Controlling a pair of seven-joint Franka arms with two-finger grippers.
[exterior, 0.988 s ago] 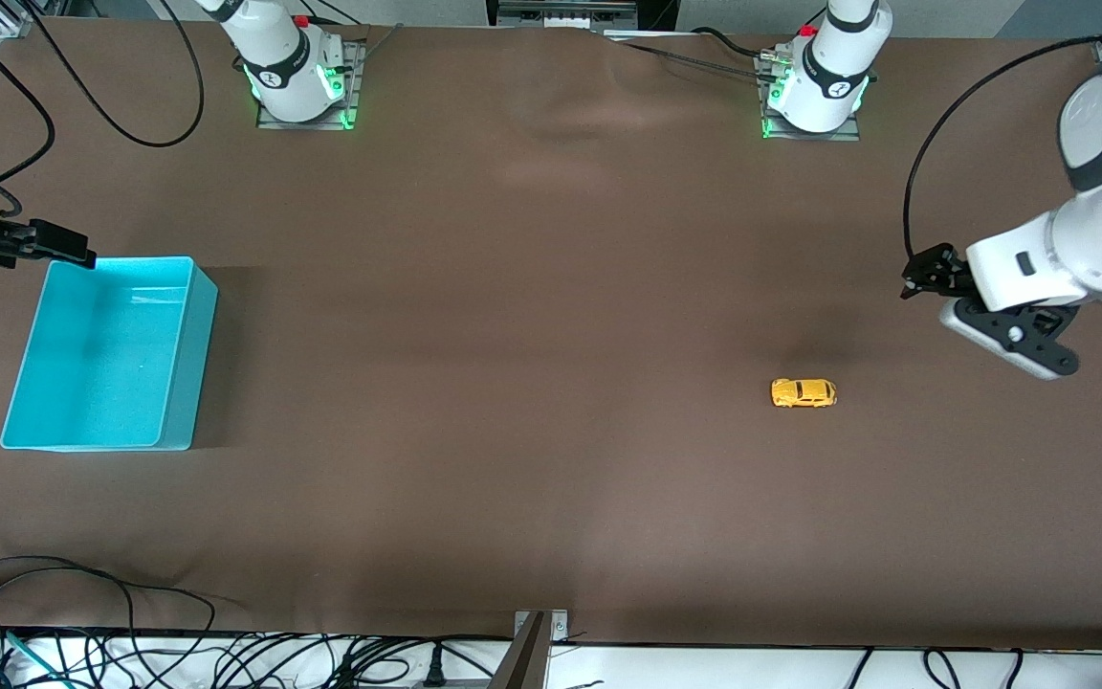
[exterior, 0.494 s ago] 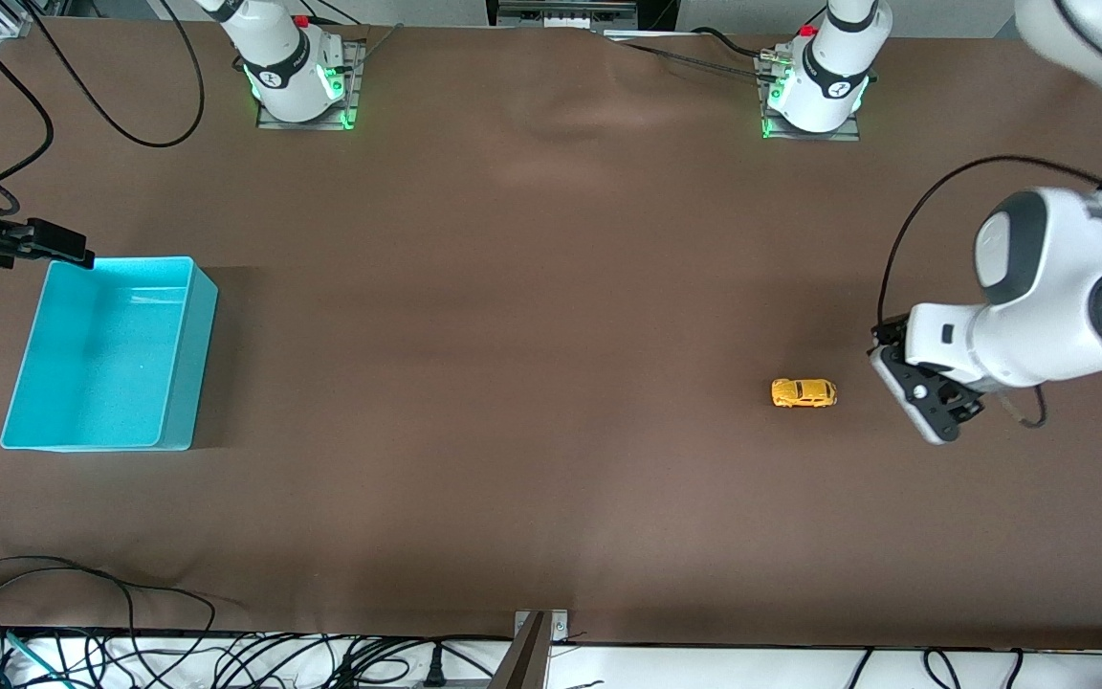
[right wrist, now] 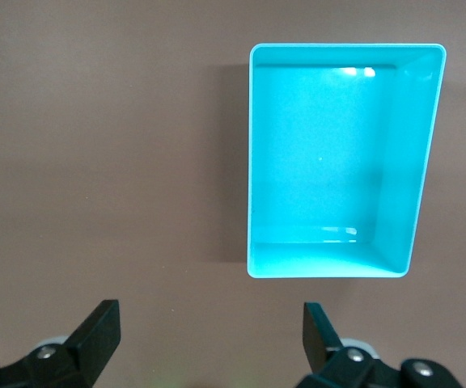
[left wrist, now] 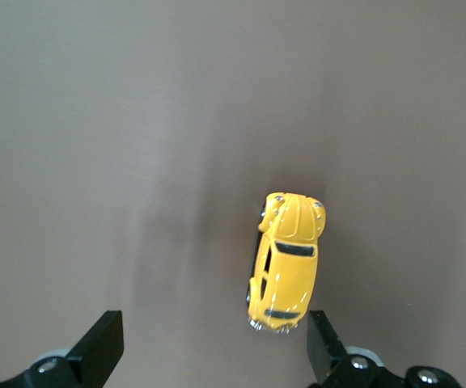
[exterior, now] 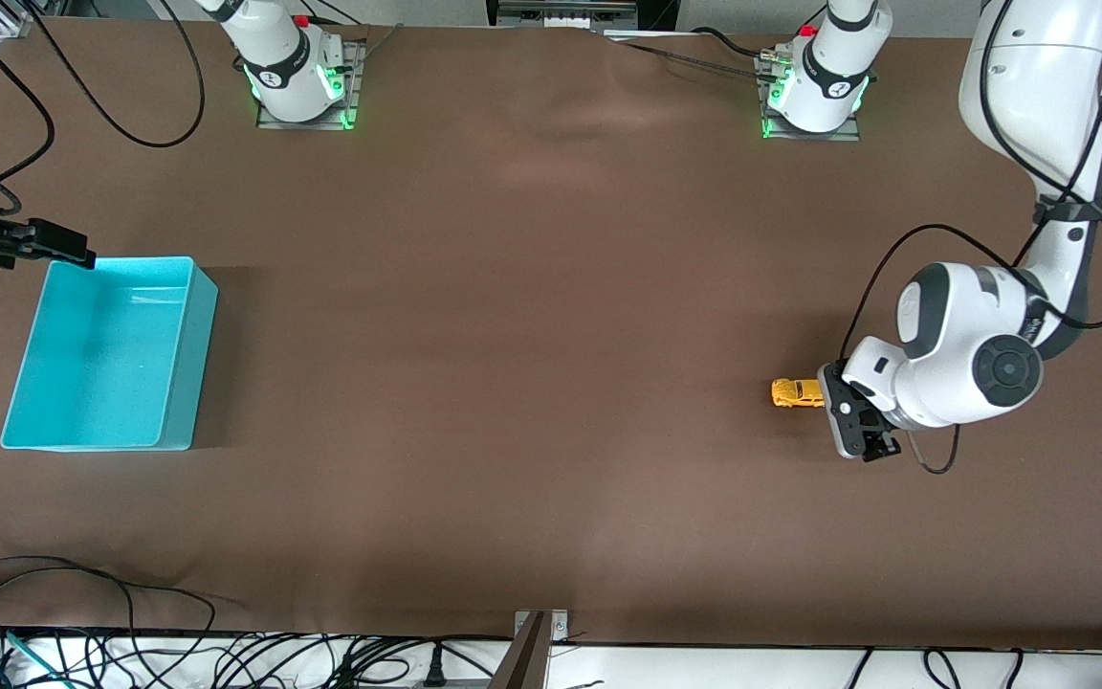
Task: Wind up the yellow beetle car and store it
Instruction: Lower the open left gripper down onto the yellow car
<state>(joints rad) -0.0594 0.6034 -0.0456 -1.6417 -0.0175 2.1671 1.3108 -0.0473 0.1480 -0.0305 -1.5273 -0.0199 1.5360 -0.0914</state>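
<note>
The yellow beetle car sits on its wheels on the brown table, toward the left arm's end. My left gripper hangs over the car's end and points down. In the left wrist view the car lies close to one fingertip, far off the middle of the left gripper, which is open and holds nothing. My right gripper waits above the corner of the teal bin. In the right wrist view the right gripper is open and the bin has nothing in it.
Both arm bases stand along the table's edge farthest from the front camera. Cables trail near the right arm's base. More cables lie along the nearest edge.
The left arm has swung down and in from the table's end, bringing its open gripper over the car. The car, the bin and the right arm have not moved.
</note>
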